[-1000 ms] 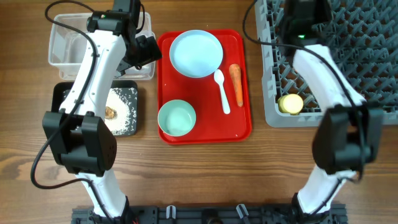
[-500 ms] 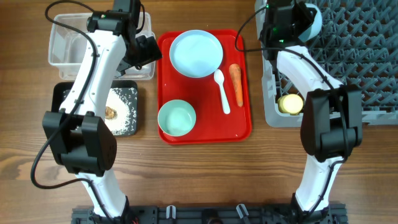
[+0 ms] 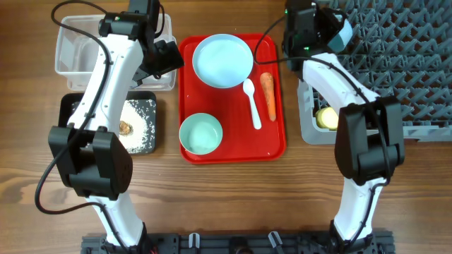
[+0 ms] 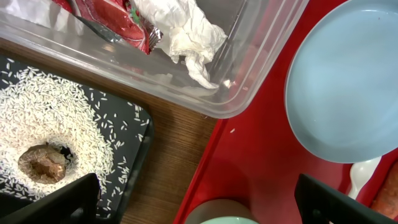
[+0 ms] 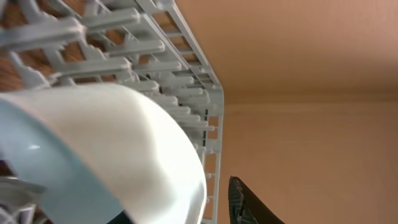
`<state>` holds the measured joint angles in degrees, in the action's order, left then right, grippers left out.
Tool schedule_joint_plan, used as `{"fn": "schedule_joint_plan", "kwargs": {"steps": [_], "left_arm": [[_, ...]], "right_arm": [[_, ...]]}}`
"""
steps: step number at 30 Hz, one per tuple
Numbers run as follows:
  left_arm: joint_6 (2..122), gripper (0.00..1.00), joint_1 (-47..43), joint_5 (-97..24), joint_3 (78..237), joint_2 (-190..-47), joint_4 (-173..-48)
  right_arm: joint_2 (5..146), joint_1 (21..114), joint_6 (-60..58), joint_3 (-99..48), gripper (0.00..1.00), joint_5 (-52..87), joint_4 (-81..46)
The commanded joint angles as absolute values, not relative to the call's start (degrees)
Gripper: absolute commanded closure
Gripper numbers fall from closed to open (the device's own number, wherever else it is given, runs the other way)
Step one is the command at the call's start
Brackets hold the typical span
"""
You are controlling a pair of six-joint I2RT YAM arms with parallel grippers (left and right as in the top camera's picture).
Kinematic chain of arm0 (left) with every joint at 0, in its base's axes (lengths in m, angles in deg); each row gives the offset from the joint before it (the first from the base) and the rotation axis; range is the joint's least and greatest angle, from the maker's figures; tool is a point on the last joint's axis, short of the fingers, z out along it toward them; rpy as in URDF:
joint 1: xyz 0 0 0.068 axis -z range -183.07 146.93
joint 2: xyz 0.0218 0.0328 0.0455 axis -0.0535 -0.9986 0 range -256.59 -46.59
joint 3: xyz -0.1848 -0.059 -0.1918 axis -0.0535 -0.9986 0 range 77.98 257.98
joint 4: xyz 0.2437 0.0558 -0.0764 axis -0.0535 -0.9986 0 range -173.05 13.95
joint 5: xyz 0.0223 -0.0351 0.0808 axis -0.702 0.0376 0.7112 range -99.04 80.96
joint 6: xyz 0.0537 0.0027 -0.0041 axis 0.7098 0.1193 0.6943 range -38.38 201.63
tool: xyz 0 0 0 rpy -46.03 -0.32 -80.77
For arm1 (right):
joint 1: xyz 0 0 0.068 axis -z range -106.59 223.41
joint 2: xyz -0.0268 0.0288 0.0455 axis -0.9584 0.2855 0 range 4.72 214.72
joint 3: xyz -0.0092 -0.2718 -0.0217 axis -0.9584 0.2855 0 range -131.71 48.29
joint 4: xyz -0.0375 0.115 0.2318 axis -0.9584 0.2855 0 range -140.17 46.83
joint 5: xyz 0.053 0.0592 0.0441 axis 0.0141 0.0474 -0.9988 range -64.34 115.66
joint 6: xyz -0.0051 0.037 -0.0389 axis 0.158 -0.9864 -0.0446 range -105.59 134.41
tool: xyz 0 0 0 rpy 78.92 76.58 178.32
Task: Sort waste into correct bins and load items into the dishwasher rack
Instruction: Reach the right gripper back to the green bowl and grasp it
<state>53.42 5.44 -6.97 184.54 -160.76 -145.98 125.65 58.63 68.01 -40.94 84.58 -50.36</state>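
Pale blue, the bowl has travelled with the right gripper toward the red tray. A second ago the right arm was bent over the grey rack farther from the tray. Now its wrist sits at the rack corner nearest the tray's far right corner. That gripper is opening at the bowl, whose pale side fills the right wrist view.

The left arm has not moved. It reaches along the tray's left side, and the left gripper hangs wide open and empty above the tray's left edge.

Left of the tray, the clear tub holds the napkin and the red wrapper, whose print is too blurred to read. The black tray holds rice and a brown lump.

On the red tray lie the plate, second bowl, spoon and carrot. Right of it, a yellow cup sits in the rack.
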Motion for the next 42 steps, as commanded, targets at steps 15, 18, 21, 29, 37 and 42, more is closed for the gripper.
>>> {"fn": "schedule_joint_plan", "kwargs": {"steps": [15, 18, 21, 29, 37, 42], "left_arm": [[52.8, 0.0, 5.6, -7.0, 184.8, -161.4, -146.0], [52.8, 0.0, 5.6, -7.0, 184.8, -161.4, -146.0], [52.8, 0.0, 5.6, -7.0, 184.8, -161.4, -146.0], [52.8, 0.0, 5.6, -7.0, 184.8, -161.4, -146.0], [52.8, 0.0, 5.6, -7.0, 184.8, -161.4, -146.0], [52.8, 0.0, 5.6, -7.0, 184.8, -161.4, -146.0]], "right_arm": [[123.9, 54.5, 60.9, -40.5, 0.0, 83.0, -60.7], [119.3, 54.5, 56.9, -40.5, 0.0, 82.7, -65.9], [113.4, 54.0, 48.3, -40.5, 0.0, 80.4, -63.2], [109.4, 50.8, 12.1, -40.5, 0.0, 35.0, -24.7], [109.3, 49.5, -1.2, -40.5, 0.0, 2.7, -11.0], [110.8, 43.5, -12.7, -40.5, 0.0, 9.4, -4.0]]}}
